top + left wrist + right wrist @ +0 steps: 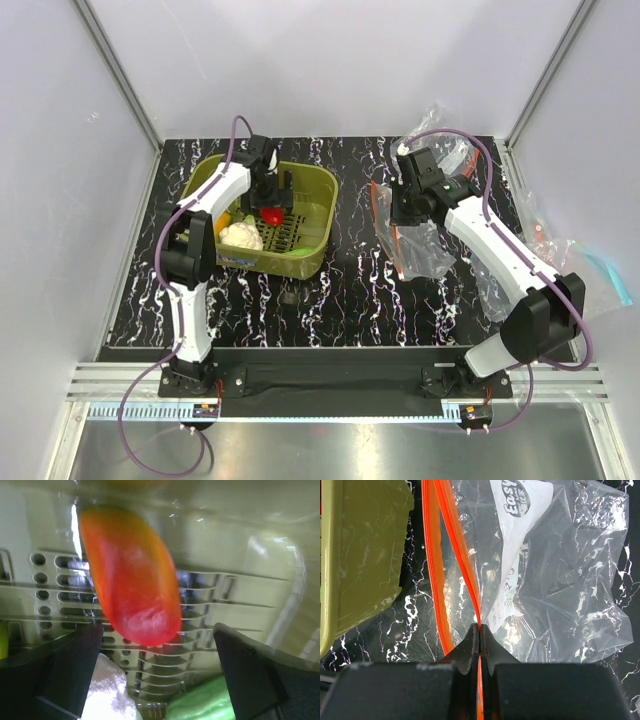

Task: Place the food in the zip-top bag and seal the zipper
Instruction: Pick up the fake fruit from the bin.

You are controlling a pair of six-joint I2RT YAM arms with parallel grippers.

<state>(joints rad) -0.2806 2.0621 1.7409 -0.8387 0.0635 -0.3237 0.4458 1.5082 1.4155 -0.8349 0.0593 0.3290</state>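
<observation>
Found the olive-green basket (300, 262) toward the far-left part of the desk, holding a white cauliflower (242, 237) in its near-left corner, an orange piece (222, 222) just behind that, and a red-and-orange mango (271, 215) near the middle. Saw the left gripper (276, 203) lowered into the basket, jaws spread wide to either side of the mango.

Made out from the left wrist what the top view hid: clear gaps between mango (130, 575) and fingers (70, 675). Both views showed a smooth green vegetable across from the cauliflower (107, 690).

Found the zip-top bag (425, 250) right of the basket, crumpled on the desk's middle-right, with the right gripper (400, 215) at its left edge.

Learned from the right wrist alone that those jaws were pinched tight on the red zipper (455, 555), its two strips parted above the pinch, with the white label (520, 510) beyond.

Noted loose clear bags (520, 225) along the right edge, one with a light-blue strip (605, 270).
</observation>
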